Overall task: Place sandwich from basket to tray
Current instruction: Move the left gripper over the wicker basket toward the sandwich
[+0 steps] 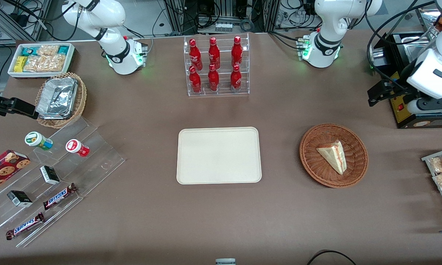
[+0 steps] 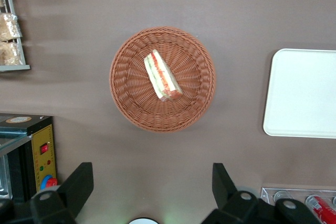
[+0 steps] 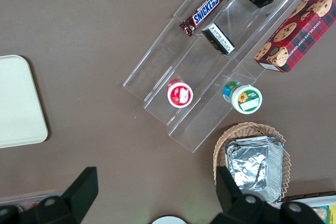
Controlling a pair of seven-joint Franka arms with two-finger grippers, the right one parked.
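I log 1 sandwich (image 1: 333, 156) lying in the basket (image 1: 312, 167); tray (image 1: 218, 155) bare beside it. My gripper (image 2: 152, 188) hangs above, fingers wide, holding nothing.

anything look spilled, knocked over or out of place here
Nothing stands out. The sandwich lies whole in the basket, the tray sits flat and bare, and the gripper hangs above the table beside the basket, jaws open.

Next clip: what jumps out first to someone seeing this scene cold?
The sandwich lying in the reddish-brown basket, beside the bare cream tray at mid-table. Farther from the front camera, red bottles fill a clear rack. The left arm's gripper hangs open above bare table near the basket, holding nothing.
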